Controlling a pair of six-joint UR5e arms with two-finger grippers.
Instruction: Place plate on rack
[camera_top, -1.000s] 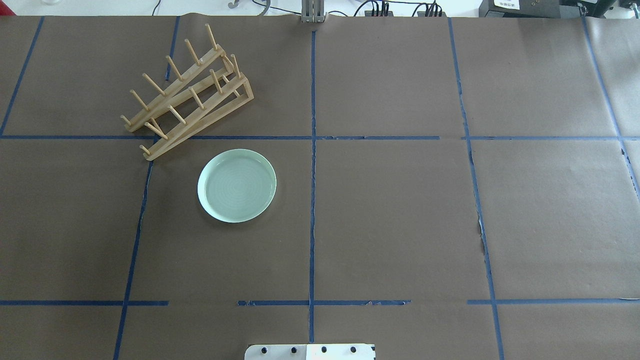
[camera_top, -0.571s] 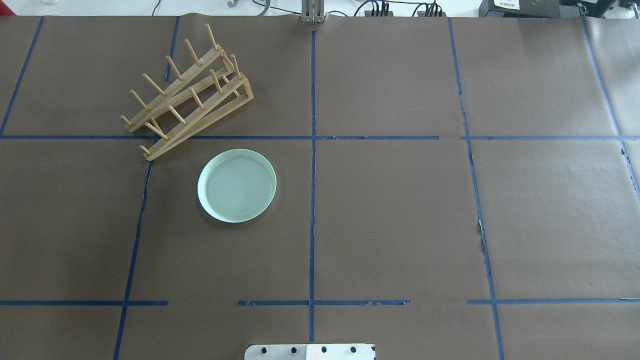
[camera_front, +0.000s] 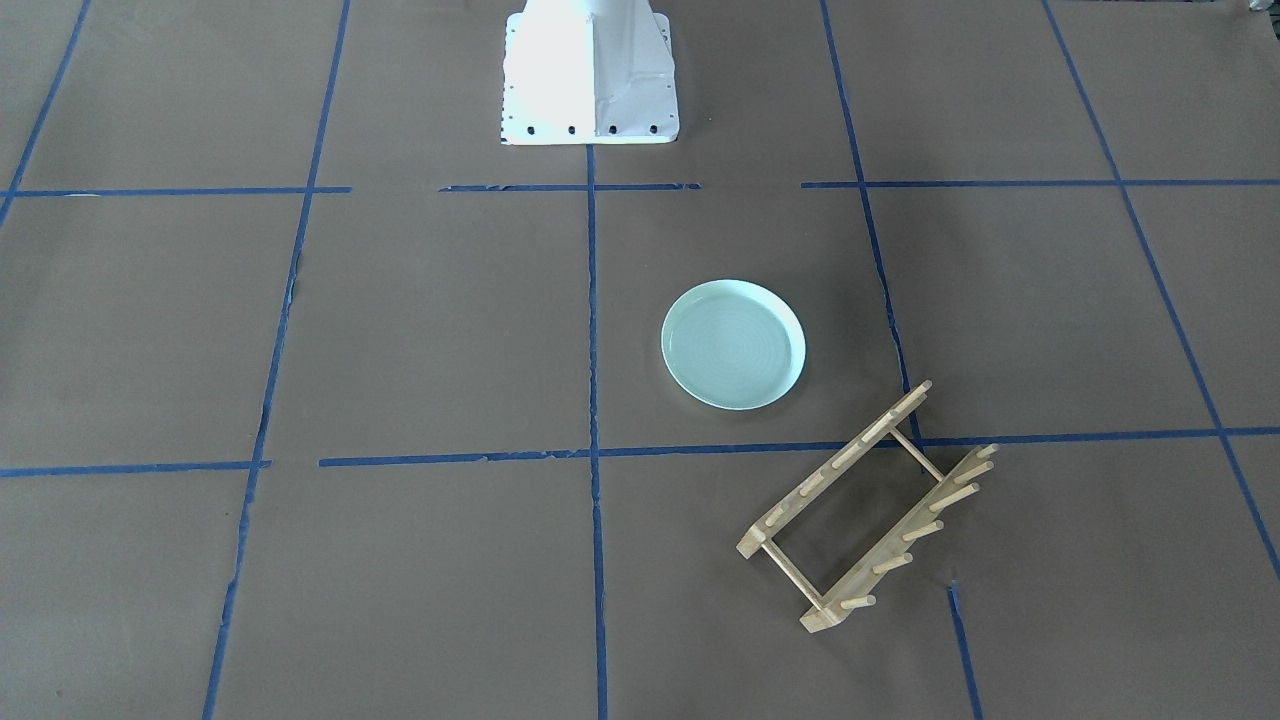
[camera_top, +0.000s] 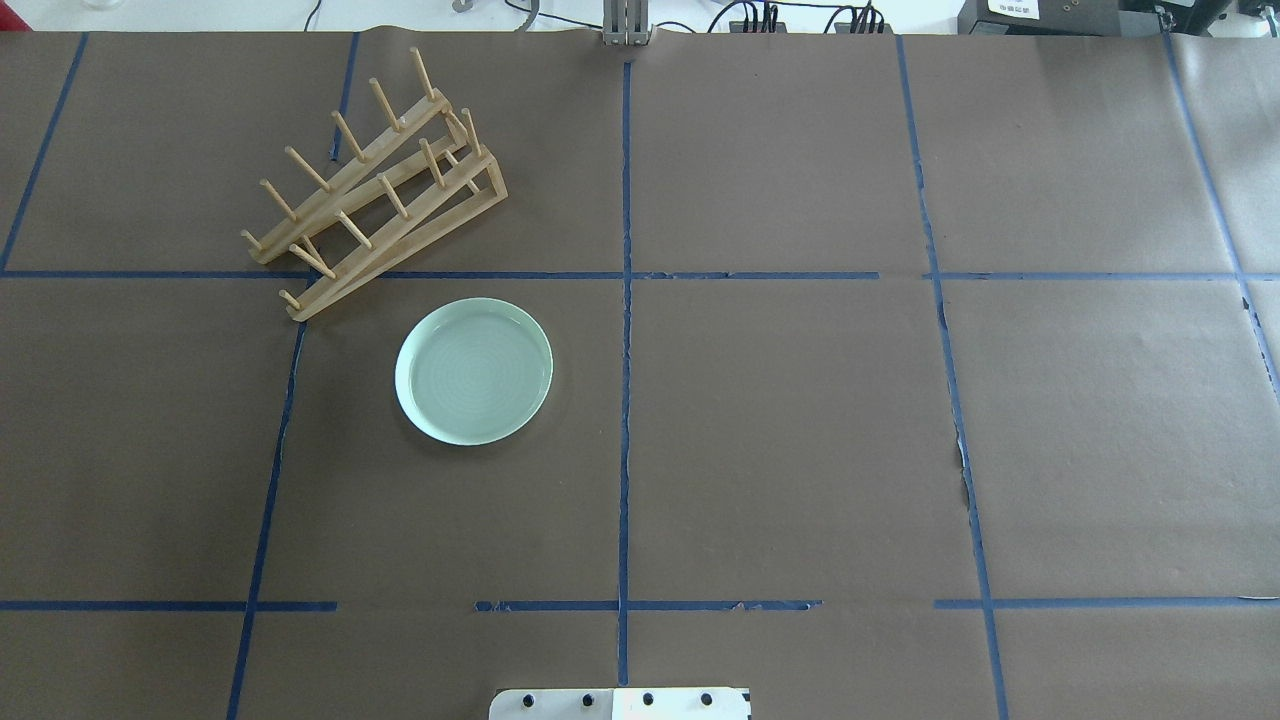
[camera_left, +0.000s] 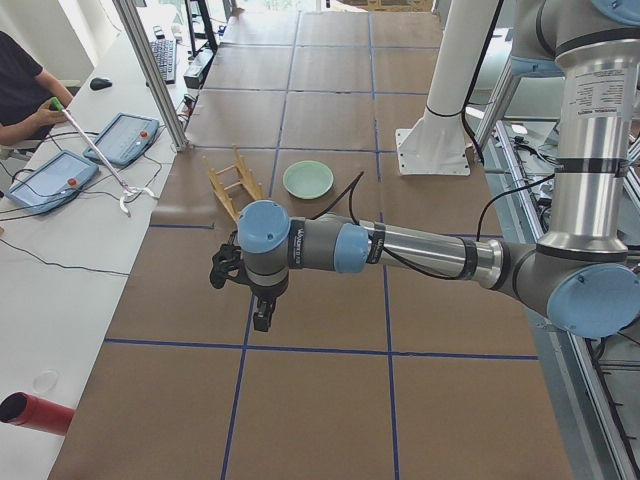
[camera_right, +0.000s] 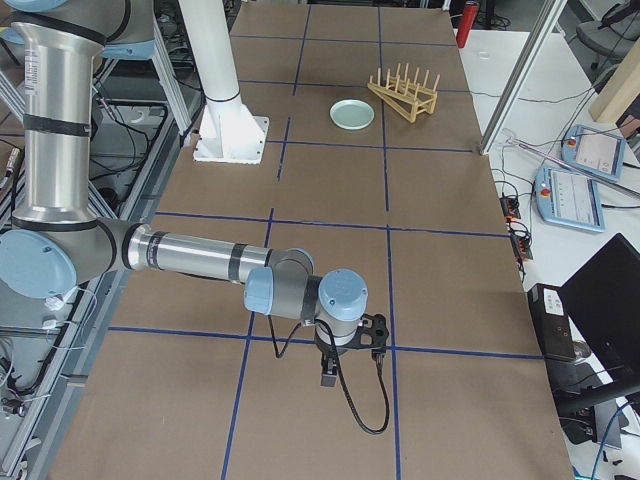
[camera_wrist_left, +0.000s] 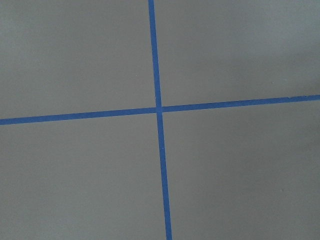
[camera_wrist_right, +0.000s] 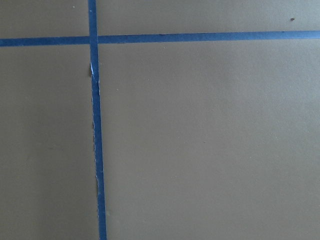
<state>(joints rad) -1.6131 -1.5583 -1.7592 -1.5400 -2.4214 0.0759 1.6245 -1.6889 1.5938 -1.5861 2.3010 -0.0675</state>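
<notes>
The pale mint-green plate (camera_top: 473, 371) lies flat on the brown paper, left of the centre line; it also shows in the front view (camera_front: 733, 344) and both side views (camera_left: 308, 179) (camera_right: 352, 114). The wooden rack (camera_top: 420, 228) stands just beyond it, set at a slant, pegs up and empty (camera_front: 900, 543) (camera_left: 232, 182) (camera_right: 405, 95). My left gripper (camera_left: 262, 318) hangs over the table's left end, far from both. My right gripper (camera_right: 328, 378) hangs over the right end. Both show only in side views, so I cannot tell whether they are open or shut. The wrist views show only paper and tape.
The table is covered in brown paper with a blue tape grid (camera_top: 625, 275). The white robot base (camera_top: 620, 703) sits at the near edge. A seated person (camera_left: 20, 95) holds a stick beside tablets (camera_left: 125, 138) on a side desk. A red tube (camera_left: 35, 413) lies there.
</notes>
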